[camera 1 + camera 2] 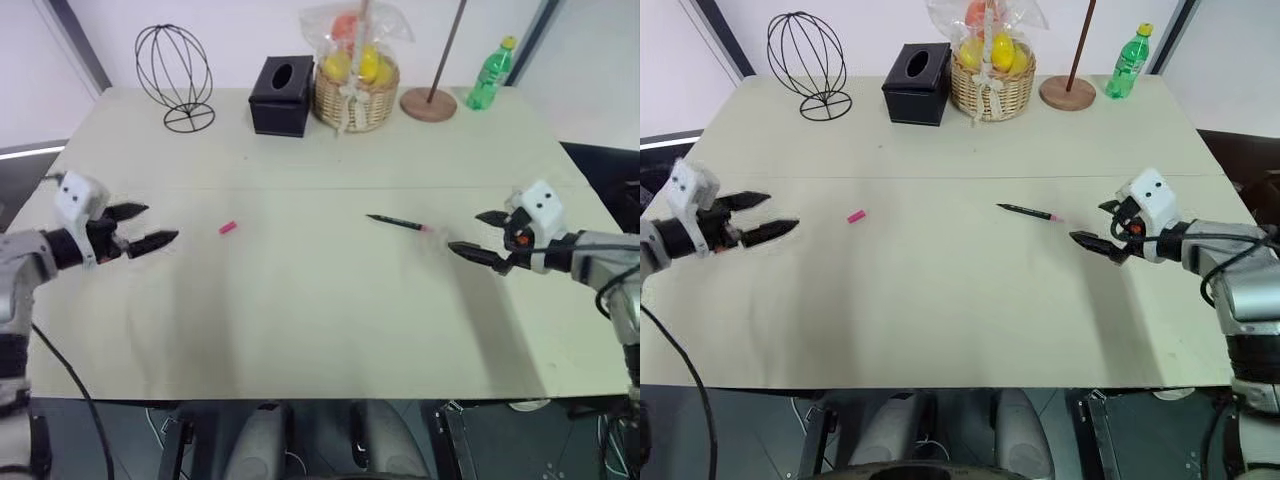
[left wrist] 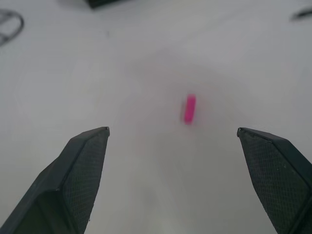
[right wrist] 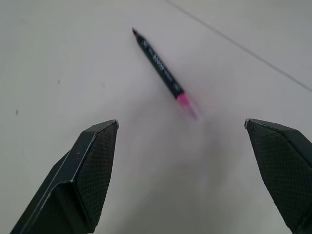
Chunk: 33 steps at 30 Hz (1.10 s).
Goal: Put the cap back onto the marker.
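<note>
Left wrist view: cap (image 2: 189,108), short bright pink tube, lying flat on the table ahead of and between the spread textured black fingers (image 2: 80,175), untouched. Right wrist view: marker (image 3: 163,70), slim black barrel with printed lettering and pink end, lying on the table beyond wide-set fingers (image 3: 87,170), nothing gripped.

Head views: left gripper (image 1: 145,227) and right gripper (image 1: 477,236) both gaping, hovering near opposite table edges; cap and marker well apart. Table (image 1: 320,320) pale beige, matte, with a faint seam. Along far edge: wire globe stand (image 1: 175,75), black tissue box (image 1: 281,95), wrapped wicker fruit basket (image 1: 355,85), round wooden pole base (image 1: 428,103), green bottle (image 1: 489,74). White wall behind.
</note>
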Each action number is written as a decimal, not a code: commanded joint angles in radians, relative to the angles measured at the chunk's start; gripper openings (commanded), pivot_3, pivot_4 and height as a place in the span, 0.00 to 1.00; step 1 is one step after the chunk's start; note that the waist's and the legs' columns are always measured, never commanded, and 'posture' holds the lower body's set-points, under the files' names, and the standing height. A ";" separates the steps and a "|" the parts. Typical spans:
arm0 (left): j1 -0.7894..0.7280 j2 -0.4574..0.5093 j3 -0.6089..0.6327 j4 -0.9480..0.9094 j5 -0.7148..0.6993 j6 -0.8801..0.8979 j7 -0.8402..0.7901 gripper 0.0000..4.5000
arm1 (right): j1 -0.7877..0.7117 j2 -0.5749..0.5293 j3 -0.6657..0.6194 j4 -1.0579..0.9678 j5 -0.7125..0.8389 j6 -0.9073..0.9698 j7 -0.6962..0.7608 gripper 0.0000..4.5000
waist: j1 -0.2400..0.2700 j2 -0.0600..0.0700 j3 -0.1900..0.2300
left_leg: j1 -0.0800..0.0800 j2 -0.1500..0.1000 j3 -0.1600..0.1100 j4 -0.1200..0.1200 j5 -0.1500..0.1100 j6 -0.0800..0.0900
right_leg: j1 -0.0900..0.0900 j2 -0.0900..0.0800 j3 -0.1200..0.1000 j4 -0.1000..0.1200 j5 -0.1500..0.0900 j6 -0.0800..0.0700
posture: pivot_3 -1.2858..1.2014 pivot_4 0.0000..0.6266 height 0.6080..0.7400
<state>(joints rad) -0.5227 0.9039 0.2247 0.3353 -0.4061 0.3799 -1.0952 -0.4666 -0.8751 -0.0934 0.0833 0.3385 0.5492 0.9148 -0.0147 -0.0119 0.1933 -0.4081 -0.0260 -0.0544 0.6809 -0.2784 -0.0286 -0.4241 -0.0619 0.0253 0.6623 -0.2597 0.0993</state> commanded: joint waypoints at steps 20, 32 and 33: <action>-0.288 -0.002 -0.167 0.007 0.019 0.049 -0.331 0.98 | -0.565 0.327 0.226 0.967 -0.285 -0.506 0.218 0.96 | -0.031 0.000 0.001 | -0.001 0.000 0.000 -0.001 0.000 0.000 | -0.002 0.002 0.001 0.000 0.000 0.000 | 0.52 0.24 1.00; -0.149 0.023 -0.096 -0.148 -0.037 0.120 -0.257 0.98 | -0.669 0.411 0.205 1.170 -0.363 -0.589 0.148 0.96 | -0.033 0.001 0.001 | -0.001 0.001 0.000 -0.001 0.000 -0.001 | -0.003 0.002 0.002 0.001 0.000 0.000 | 0.52 0.24 1.00; -0.140 0.023 -0.092 -0.159 -0.041 0.125 -0.251 0.98 | -0.671 0.415 0.203 1.176 -0.367 -0.592 0.141 0.96 | -0.033 0.001 0.001 | -0.001 0.001 0.000 -0.001 0.000 -0.001 | -0.003 0.002 0.002 0.001 0.000 0.000 | 0.52 0.24 1.00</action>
<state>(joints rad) -0.6613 0.9074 0.0946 0.2124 -0.4264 0.4977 -1.3558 -1.1072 -0.4593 0.1322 1.2533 -0.0253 -0.0273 1.0660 -0.0478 -0.0113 0.1942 -0.4089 -0.0252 -0.0543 0.6795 -0.2780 -0.0294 -0.4271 -0.0599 0.0271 0.6633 -0.2599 0.0991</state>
